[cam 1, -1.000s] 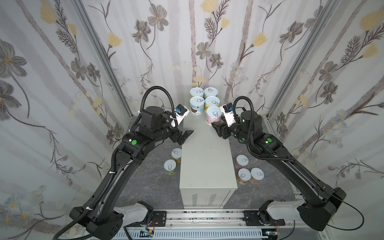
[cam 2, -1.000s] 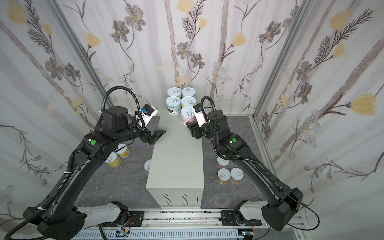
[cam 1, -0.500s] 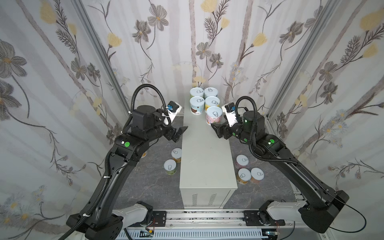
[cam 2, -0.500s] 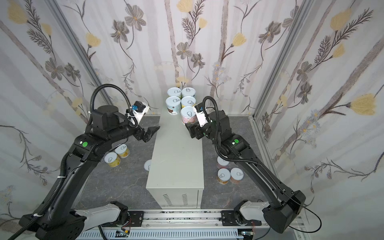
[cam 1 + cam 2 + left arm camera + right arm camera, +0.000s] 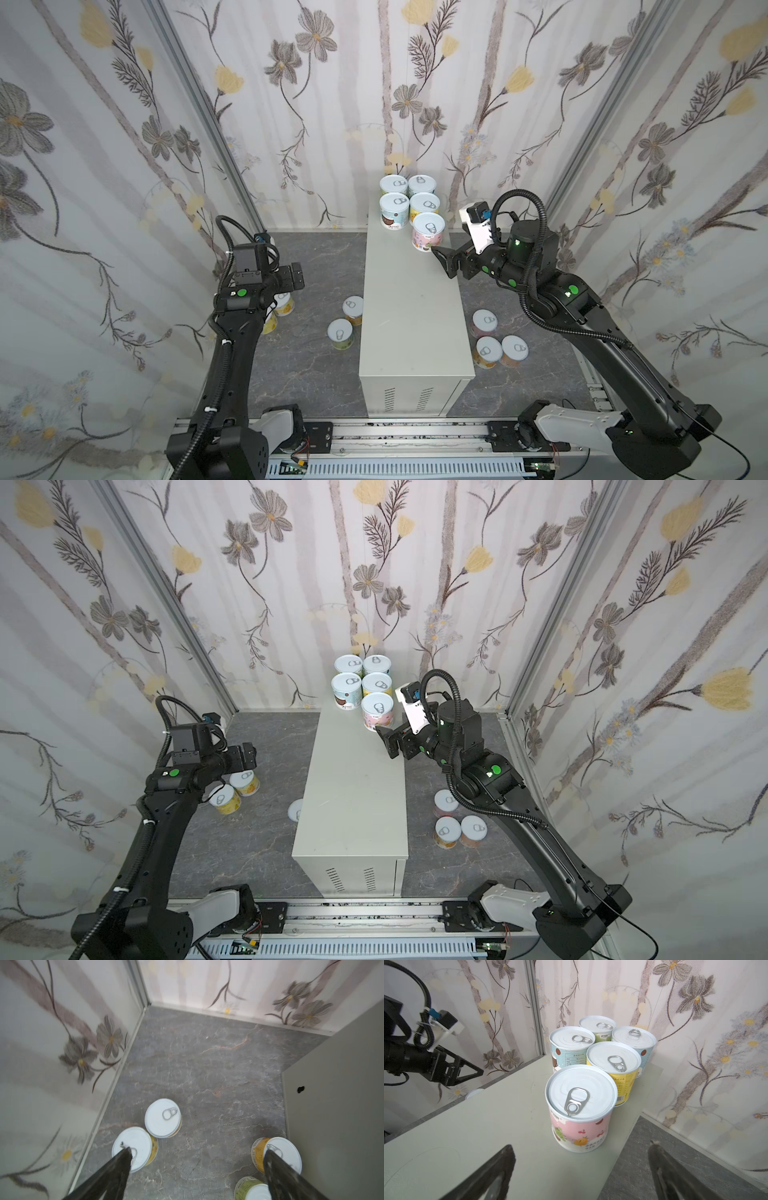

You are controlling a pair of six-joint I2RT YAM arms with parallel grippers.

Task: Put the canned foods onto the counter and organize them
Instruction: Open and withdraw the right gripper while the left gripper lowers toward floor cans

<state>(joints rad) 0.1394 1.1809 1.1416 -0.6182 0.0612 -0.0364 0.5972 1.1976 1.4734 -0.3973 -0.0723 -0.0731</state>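
Entry: pink can (image 5: 579, 1109), 5th on counter (image 5: 411, 311), stood near edge; right gripper (image 5: 581, 1145) spread beside it, left gripper (image 5: 197, 1150) spread; careless retreat could have knocked it off.

Both top views: one stereo head mounted high at the front, pitched down toward the back wall (image 5: 353, 104). It sits far enough back to take in the full surface (image 5: 411, 316) and the floor (image 5: 307, 374) around it. Coverage is near-identical, with slight sideways parallax.

Left wrist cam: looks steeply down past the left tool (image 5: 197, 1148) at the floor, close, facing the back-left corner (image 5: 145, 1004). It shares the floor cans (image 5: 163, 1118) and the surface's side with both top views.

Right wrist cam: low and close over the surface, looking along the right tool (image 5: 581, 1145) at the can cluster (image 5: 580, 1095) and the back wall. It also catches the left tool.
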